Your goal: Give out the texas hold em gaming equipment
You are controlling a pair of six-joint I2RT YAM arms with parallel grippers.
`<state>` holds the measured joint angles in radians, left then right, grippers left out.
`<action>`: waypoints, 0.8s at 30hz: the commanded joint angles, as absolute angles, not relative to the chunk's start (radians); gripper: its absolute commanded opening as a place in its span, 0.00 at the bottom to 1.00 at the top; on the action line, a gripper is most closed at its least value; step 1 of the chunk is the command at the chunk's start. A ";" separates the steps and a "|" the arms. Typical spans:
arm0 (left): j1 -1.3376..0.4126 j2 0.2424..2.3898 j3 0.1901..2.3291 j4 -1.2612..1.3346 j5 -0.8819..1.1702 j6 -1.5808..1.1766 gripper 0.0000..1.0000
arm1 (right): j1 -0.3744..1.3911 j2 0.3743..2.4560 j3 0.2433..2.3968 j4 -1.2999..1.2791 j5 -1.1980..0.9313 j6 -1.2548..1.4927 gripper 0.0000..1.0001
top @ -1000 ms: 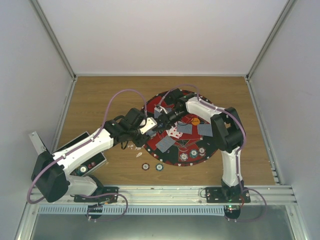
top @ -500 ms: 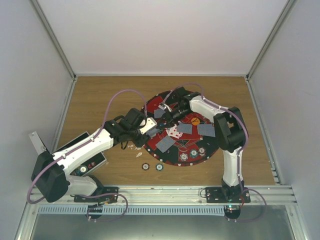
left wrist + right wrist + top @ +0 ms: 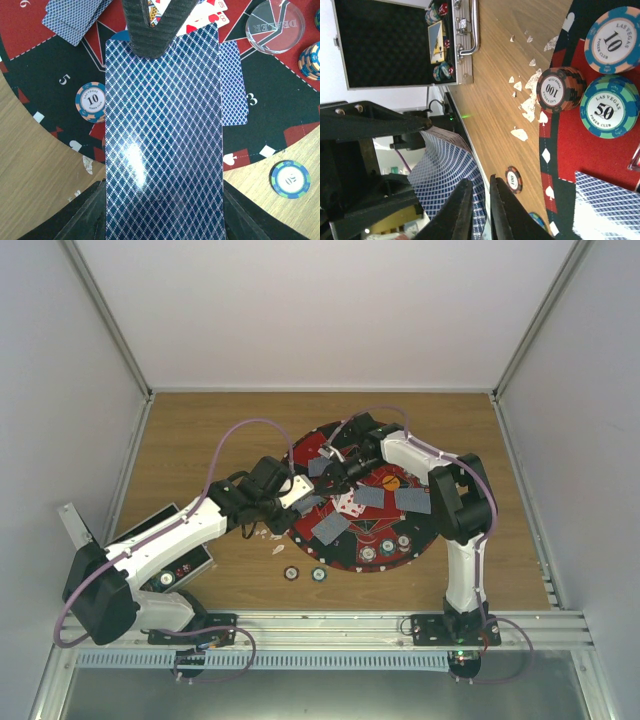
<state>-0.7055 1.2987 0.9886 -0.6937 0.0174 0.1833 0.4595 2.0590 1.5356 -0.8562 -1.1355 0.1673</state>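
Note:
My left gripper (image 3: 164,210) is shut on a deck of blue-backed playing cards (image 3: 162,130) and holds it over the near-left rim of the red-and-black mat (image 3: 420,530). My right gripper (image 3: 480,181) meets the deck's far end, and its jaws are shut on the top card's edge (image 3: 445,170), which bows upward. From above, the two grippers (image 3: 300,495) (image 3: 330,480) meet over the mat's left side. Face-down cards (image 3: 372,497) and poker chips (image 3: 387,545) lie on the mat. Two chips (image 3: 291,573) (image 3: 318,574) lie on the wood.
The open black case (image 3: 385,42) lies at the near left, beside the left arm. Torn white scraps (image 3: 530,100) are strewn on the wood next to the mat. A clear dealer button (image 3: 275,26) and a 10 chip (image 3: 90,102) lie on the mat near the deck.
The right arm has shifted slightly to the right, with its gripper still at the deck's far end. The left arm and the deck have not moved.

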 commanded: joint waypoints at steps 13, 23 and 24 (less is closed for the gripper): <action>-0.712 1.270 0.991 -0.644 0.021 0.181 0.54 | 0.391 1.986 1.512 -0.856 -1.130 0.174 0.01; -0.712 1.266 0.985 -0.649 0.012 0.177 0.54 | 0.329 1.896 1.456 -0.692 -1.012 0.334 0.00; -0.712 1.265 0.984 -0.649 0.012 0.176 0.54 | 0.303 1.867 1.433 -0.663 -0.991 0.361 0.00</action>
